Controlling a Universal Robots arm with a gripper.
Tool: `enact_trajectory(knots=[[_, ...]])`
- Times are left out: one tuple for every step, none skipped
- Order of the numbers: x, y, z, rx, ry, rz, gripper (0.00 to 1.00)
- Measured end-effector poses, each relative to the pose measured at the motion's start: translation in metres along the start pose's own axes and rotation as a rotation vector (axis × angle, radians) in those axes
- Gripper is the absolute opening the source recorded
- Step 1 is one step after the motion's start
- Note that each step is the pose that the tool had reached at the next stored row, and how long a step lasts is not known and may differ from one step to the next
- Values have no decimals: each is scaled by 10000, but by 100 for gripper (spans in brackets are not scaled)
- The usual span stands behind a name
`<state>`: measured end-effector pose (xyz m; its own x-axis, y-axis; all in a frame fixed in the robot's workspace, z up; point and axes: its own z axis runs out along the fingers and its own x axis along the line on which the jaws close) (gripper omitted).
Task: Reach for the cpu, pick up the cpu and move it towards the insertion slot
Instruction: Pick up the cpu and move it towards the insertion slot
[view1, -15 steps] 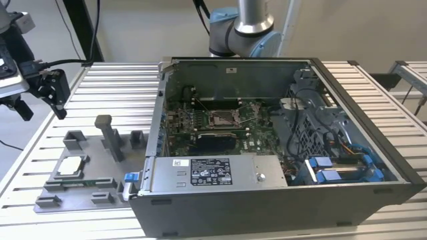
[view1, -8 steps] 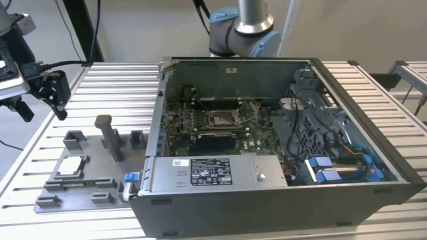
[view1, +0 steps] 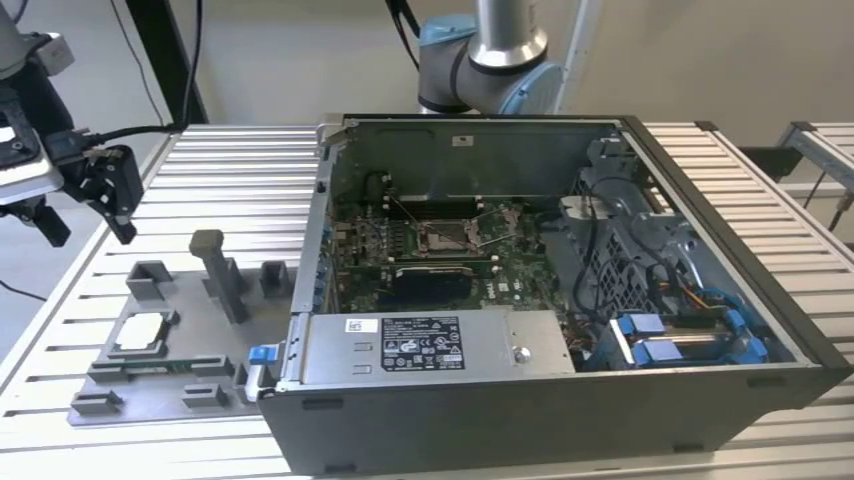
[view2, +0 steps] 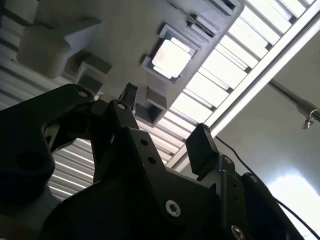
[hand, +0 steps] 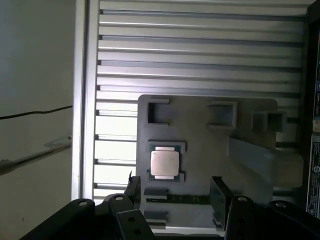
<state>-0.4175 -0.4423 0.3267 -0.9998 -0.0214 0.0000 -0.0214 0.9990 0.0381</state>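
Gripper (hand: 175, 184), jaws apart and empty, hovers well clear of one cpu (hand: 165, 163).

Silver arm (view1: 509, 30), pale blue joint caps (view1: 446, 30); the hand (view2: 165, 112) is matte black and angular, studded with screws (view2: 173, 208), a black cable (view1: 134, 131) running off it.

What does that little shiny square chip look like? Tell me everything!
The cpu is a thin, flat square with a silvery metal top and a darker edge. It lies flat in a small frame on the grey fixture plate. The open gripper hangs above, not touching it.
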Motion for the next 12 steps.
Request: enact_trajectory(knots=[[0,0,6,-1,1,0,100],[0,0,11,-1,1,0,100],[0,-1,17,0,0,0,100],[0,-1,23,0,0,0,100],[0,-1,28,0,0,0,100],[0,-1,33,0,1,0,100],[0,-2,39,0,1,0,100],[0,-2,46,-1,1,-1,100],[0,-2,53,-1,0,0,100],[0,-2,58,-2,1,0,100],[0,-2,65,-2,0,0,100],[0,-3,72,-3,-1,0,100]])
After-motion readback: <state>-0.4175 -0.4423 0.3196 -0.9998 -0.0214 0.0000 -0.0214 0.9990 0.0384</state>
